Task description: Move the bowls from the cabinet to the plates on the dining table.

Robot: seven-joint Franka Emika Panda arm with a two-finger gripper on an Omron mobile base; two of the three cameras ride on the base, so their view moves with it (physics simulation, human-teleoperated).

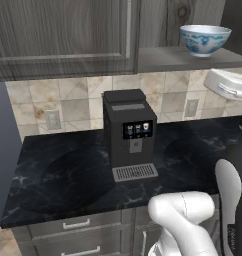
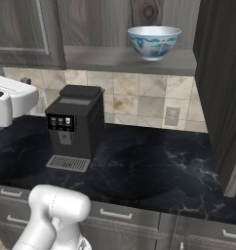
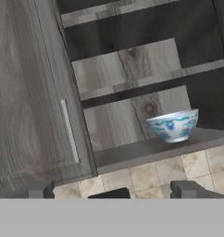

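White blue-patterned bowl (image 3: 173,125) sits upright on open wall cabinet's (image 3: 35,92) lowest shelf, at 3 o'clock in hand view. Gripper (image 3: 111,190) released, jaws wide, well short of it.

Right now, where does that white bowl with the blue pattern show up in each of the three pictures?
Left base view: the bowl sits top right, on the open cabinet shelf.
Right base view: top centre, on that shelf, right of the coffee machine.
Hand view: right of centre, on the lowest shelf, beside the closed cabinet door.
Shared landmark: the shelf board under the bowl.
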